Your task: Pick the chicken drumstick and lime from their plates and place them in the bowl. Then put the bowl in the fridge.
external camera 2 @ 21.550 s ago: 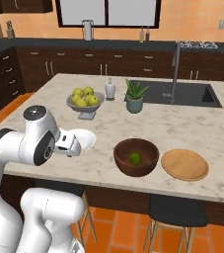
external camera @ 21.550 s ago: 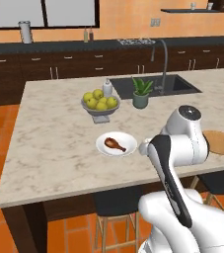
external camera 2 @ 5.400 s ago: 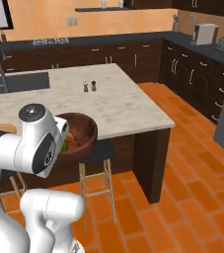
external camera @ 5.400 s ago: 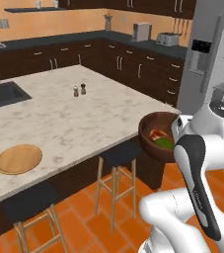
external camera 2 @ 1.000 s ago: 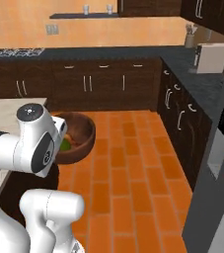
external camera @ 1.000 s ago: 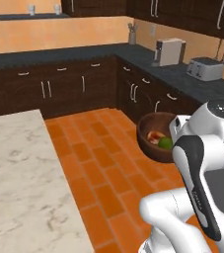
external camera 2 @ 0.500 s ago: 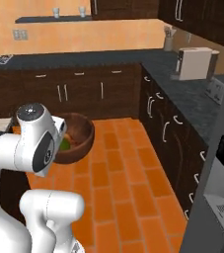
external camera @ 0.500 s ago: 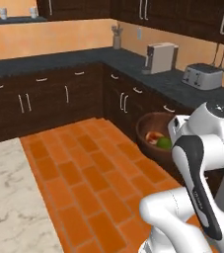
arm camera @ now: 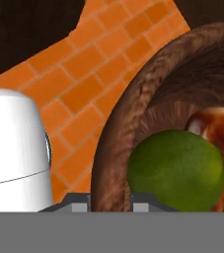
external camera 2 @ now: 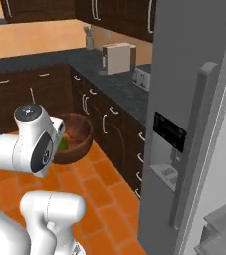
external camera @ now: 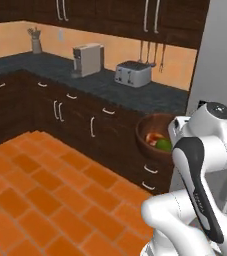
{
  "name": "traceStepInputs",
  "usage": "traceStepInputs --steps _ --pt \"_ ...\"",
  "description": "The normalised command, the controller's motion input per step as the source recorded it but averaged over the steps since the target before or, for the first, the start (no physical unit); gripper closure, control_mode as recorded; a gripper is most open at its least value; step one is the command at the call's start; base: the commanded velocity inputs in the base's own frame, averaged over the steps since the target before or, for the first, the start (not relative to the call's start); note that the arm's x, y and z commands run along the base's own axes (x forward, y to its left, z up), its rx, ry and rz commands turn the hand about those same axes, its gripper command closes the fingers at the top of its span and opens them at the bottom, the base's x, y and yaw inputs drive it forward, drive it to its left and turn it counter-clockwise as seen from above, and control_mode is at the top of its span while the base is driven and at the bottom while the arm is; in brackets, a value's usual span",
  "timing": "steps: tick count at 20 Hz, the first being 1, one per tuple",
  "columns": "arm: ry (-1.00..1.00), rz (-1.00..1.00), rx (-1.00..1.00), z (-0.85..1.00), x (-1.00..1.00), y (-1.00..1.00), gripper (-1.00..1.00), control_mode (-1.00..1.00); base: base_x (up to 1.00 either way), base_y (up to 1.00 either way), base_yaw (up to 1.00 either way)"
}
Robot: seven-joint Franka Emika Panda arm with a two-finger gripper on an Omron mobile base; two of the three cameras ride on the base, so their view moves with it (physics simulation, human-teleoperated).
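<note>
Above the orange tile floor (external camera: 45, 200), one dark wooden bowl (external camera: 152, 134) is held up beside the white arm, with one lime (external camera: 163, 145) and one chicken drumstick (external camera: 151, 138) lying inside it, touching each other. Along the dark counter (external camera: 110, 87), left to right, one utensil holder (external camera: 36, 44), one boxy pale appliance (external camera: 87, 59) and one silver toaster (external camera: 133, 74) are counted. At the right, one grey fridge (external camera 2: 194, 99) is seen with its dispenser panel (external camera 2: 168, 149) and one long handle (external camera 2: 190, 144); its top and right side are cut off. The gripper (arm camera: 111, 201) is mostly hidden: two small tips are seen at the bowl's rim, one on each side of the wall, closed on it. The drumstick is partly cut off in the hand view. Compared with half a second ago, the whole scene has shifted as the base turned, and the fridge is now seen more fully, while the bowl is unchanged against the arm.
</note>
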Motion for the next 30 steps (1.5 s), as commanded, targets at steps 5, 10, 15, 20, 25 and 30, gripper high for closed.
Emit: traceStepInputs --steps 5,10,15,20,25,30 --pt "0.00 0.00 0.00 0.00 0.00 0.00 1.00 1.00 -0.19 0.00 -0.92" --pt "0.00 0.00 0.00 0.00 0.00 0.00 1.00 1.00 -0.11 0.01 -0.87" --pt "0.00 0.00 0.00 0.00 0.00 0.00 1.00 1.00 0.00 0.00 -0.80" --pt "0.00 0.00 0.00 0.00 0.00 0.00 1.00 1.00 0.12 -0.05 -0.37" --pt "0.00 0.00 0.00 0.00 0.00 0.00 1.00 1.00 0.31 -0.10 -0.19" --pt "0.00 0.00 0.00 0.00 0.00 0.00 1.00 1.00 0.55 -0.09 -0.20"
